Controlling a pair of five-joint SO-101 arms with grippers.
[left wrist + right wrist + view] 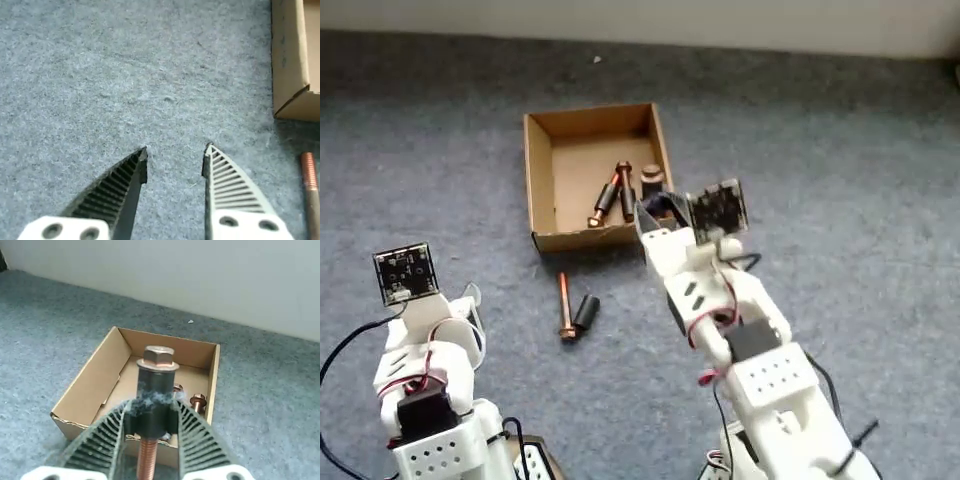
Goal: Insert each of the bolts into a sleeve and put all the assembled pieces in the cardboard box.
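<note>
We can read no writing; the marks on the small black circuit board (405,272) atop the left arm are too small to make out. The right arm stretches forward so that its right gripper (151,407) hangs over the near right corner of the cardboard box (590,112), and its ribbed fingers (107,432) are clenched on a black sleeve (152,390). That smooth round sleeve stands nearly upright with a copper-coloured bolt (159,356) through it: the hexagonal flanged head sits on top and the threaded shank sticks out below, with grey lint clinging to the sleeve. The left arm is folded back at the near left of the desk (820,150), and its left gripper (175,149) hangs released over the fuzzy grey carpet cover, the two pointed, ridged fingers parted with nothing between them. The box is open-topped, plain brown, with rough torn edges at its near wall. Inside, toward its right side, lie two assembled pieces (605,200), each a coppery bolt in a dark sleeve. Just in front of the box, on the carpet, a loose bolt (564,305) lies beside a loose sleeve (585,311), a short black cylinder on its side, close to it but apart.
</note>
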